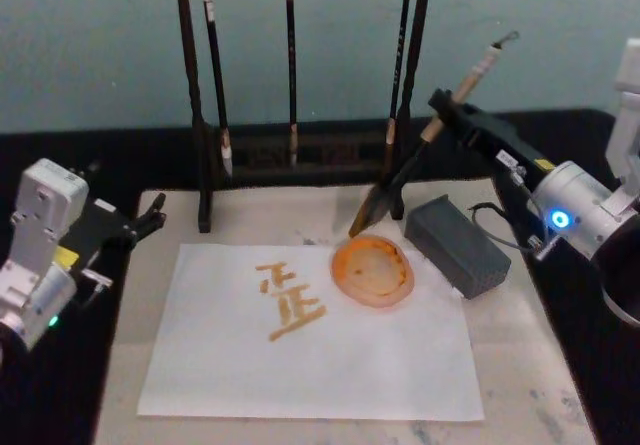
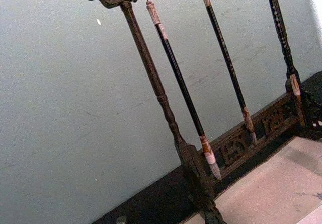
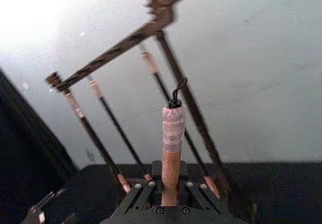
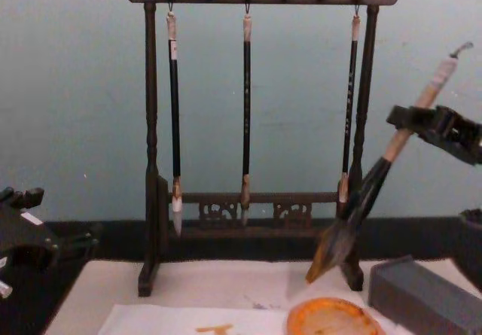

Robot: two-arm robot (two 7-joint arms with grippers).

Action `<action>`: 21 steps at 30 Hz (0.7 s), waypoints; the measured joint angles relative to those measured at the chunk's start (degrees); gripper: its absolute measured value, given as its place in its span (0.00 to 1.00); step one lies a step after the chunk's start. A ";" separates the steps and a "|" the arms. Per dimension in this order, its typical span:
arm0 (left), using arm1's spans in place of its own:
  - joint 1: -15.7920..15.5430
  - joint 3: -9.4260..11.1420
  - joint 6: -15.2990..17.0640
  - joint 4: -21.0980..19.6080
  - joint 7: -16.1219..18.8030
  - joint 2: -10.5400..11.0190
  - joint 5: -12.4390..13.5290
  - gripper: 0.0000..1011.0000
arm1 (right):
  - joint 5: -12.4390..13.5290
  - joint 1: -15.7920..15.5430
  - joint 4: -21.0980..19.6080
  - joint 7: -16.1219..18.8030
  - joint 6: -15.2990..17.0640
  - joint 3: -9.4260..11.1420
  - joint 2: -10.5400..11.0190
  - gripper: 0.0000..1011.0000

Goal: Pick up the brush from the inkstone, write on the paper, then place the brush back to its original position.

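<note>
My right end effector (image 1: 447,113) is clamped on the brush (image 1: 405,173) at its tan handle. I hold it tilted so the bristle tip hangs above the orange dish (image 1: 372,270) at the far edge of the paper (image 1: 300,365), probably for loading. My left end effector (image 1: 140,223) is parked at the left.

Behind the work we see a plain wall (image 1: 100,45) painted a pale blue-green, matte and evenly lit. Close up, we notice faint scuffs and a few small white specks (image 2: 98,21) on it. It meets a black surface (image 1: 60,155) along a straight line at the back. In the right wrist view we find a bright white glare (image 3: 30,7) washing out part of the wall.
</note>
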 joint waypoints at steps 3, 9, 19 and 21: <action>0.00 0.00 0.00 0.00 0.00 0.00 0.00 1.00 | -2.48 0.91 -0.07 1.42 -0.78 -1.07 0.09 0.17; 0.00 0.00 0.00 0.00 0.00 0.00 0.00 1.00 | -6.67 2.52 0.39 4.40 -2.37 -3.06 -0.38 0.17; 0.00 0.00 0.00 0.00 0.00 0.00 0.00 1.00 | -11.95 4.66 2.36 8.74 -4.21 -6.07 -2.12 0.17; 0.00 0.00 0.00 0.00 0.00 0.00 0.00 1.00 | -12.94 5.13 2.92 9.57 -4.50 -6.64 -2.64 0.17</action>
